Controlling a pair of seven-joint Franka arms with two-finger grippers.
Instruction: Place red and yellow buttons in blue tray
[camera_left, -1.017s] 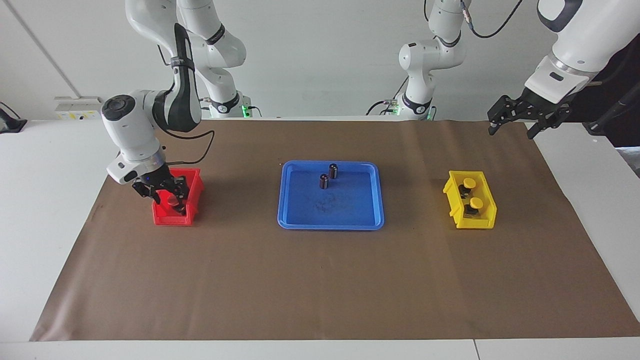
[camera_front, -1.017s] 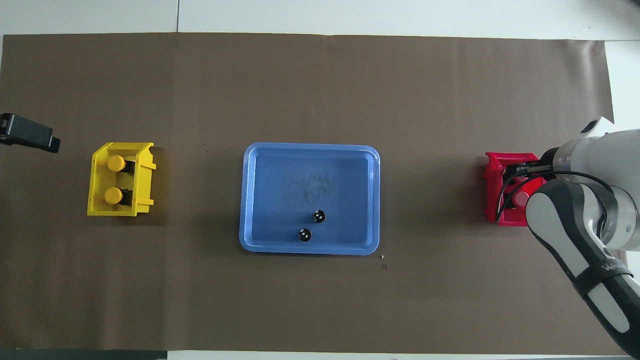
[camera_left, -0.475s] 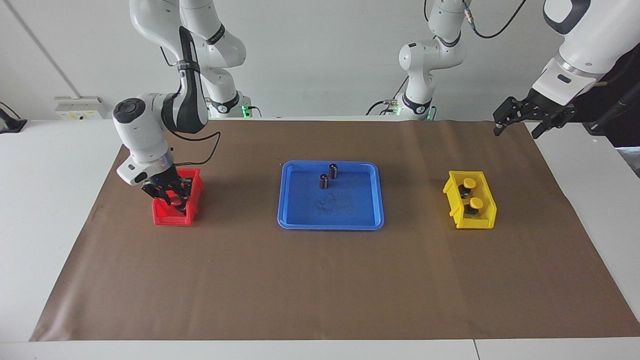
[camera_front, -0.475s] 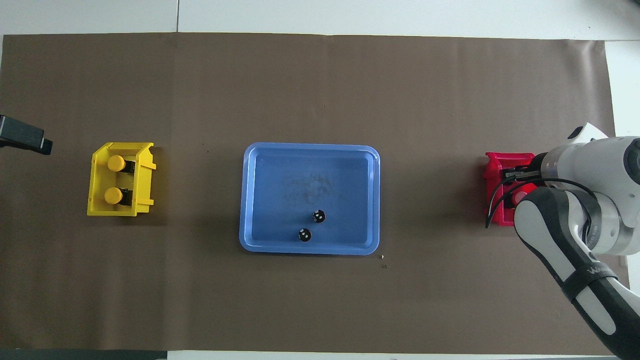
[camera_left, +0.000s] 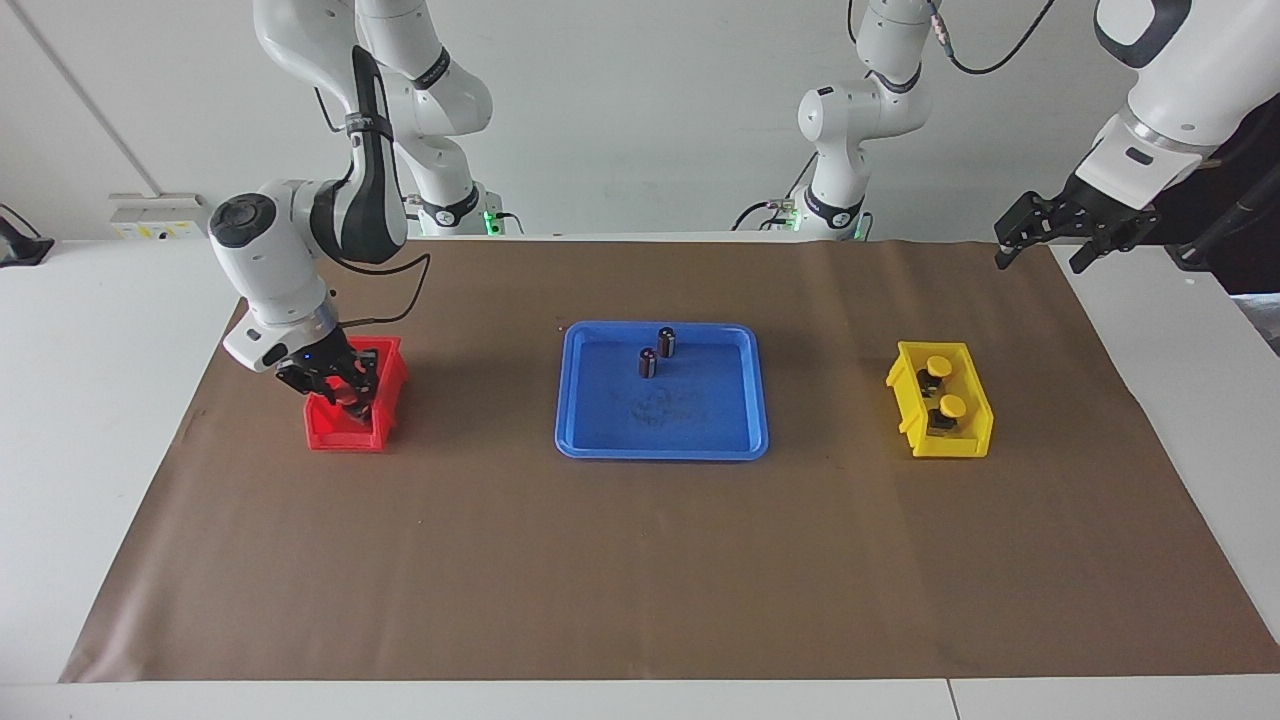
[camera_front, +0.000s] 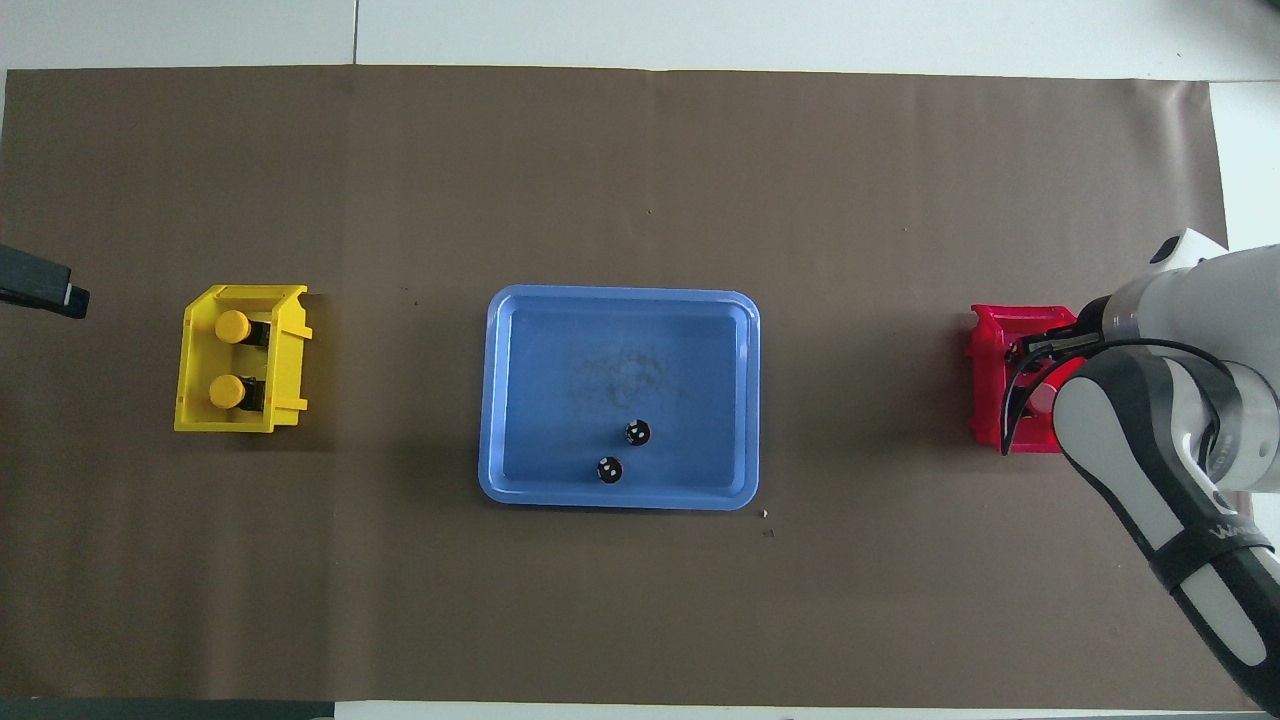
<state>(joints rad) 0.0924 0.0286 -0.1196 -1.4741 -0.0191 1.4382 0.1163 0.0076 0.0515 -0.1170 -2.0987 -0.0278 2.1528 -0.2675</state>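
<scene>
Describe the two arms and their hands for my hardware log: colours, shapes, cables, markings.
Both arms are glossy white with rounded joints. The right arm has a dark grey link with pale lettering and a loose black cable. The right hand and left hand are black linkage hands with two fingers each.

Right gripper (camera_left: 345, 392) shut in red bin (camera_left: 340, 430); left gripper (camera_left: 1065, 232) raised, open.

Glossy plastic blue tray (camera_left: 661, 440) on matt brown paper (camera_left: 640, 570).
</scene>
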